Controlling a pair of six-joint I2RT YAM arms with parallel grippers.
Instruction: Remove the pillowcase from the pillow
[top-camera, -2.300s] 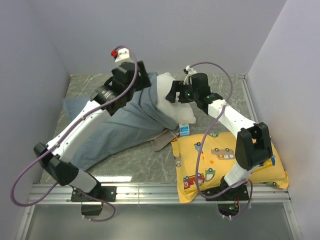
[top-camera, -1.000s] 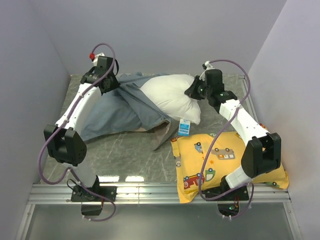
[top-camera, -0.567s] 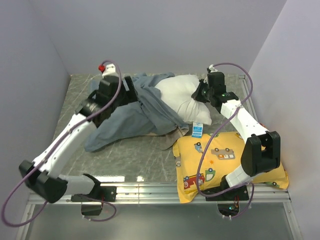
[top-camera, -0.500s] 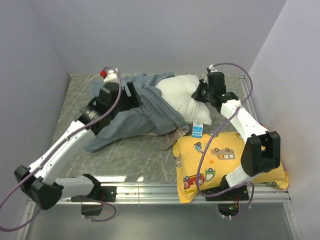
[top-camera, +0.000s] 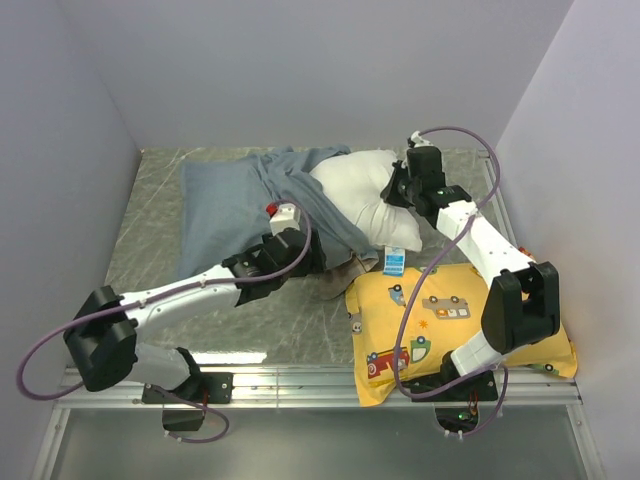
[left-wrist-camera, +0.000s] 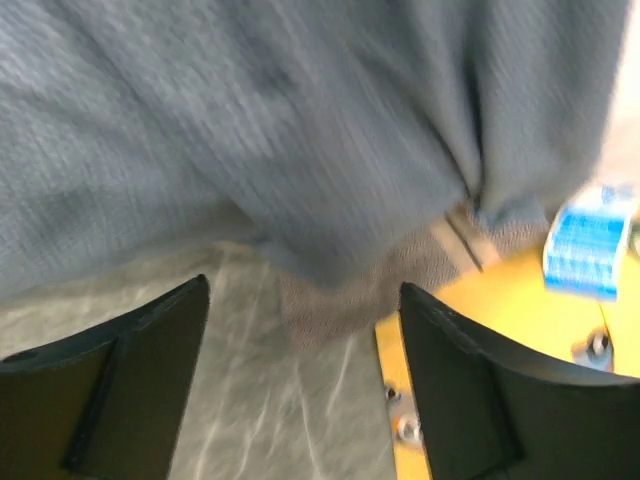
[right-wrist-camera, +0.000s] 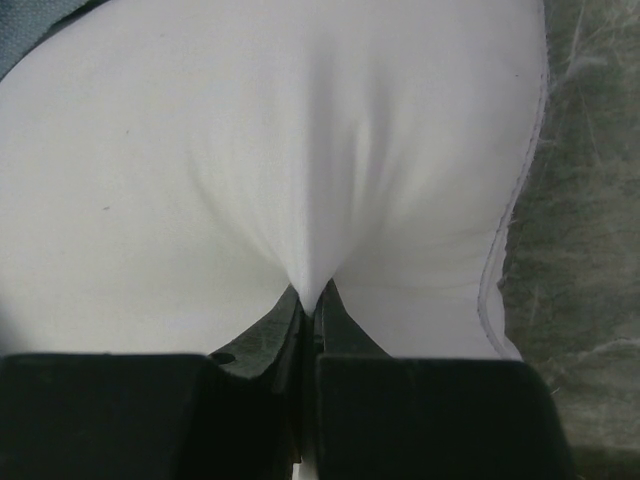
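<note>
- The pillow (top-camera: 362, 192) lies toward the far side of the table (top-camera: 280, 335), right of centre. Its white right-hand part is bare, and its left part is under blue-grey cloth.
- The pillowcase (top-camera: 225, 205) spreads from the pillow out to the far left of the table. It is bunched into folds where it meets the white fabric.
- The right gripper (top-camera: 396, 190) sits at the pillow's right end. In the right wrist view its fingers (right-wrist-camera: 270, 330) are pressed together with a tuck of white pillow fabric pinched between the tips, and creases fan out from that point.
- The left gripper (top-camera: 318, 262) is low over the table at the near edge of the pillowcase, just beside its beige edging (top-camera: 335, 282).
- In the left wrist view, which is blurred, the left gripper's two fingers (left-wrist-camera: 150, 350) are spread wide with nothing between them. The hanging blue-grey cloth and its beige edge are just beyond the tips, not touching them.
- A small blue-and-white label (top-camera: 395, 261) hangs off the pillow's near right side. It lies against the far edge of the yellow vehicle-print pillow (top-camera: 455, 315), which sits at the near right of the table.
</note>
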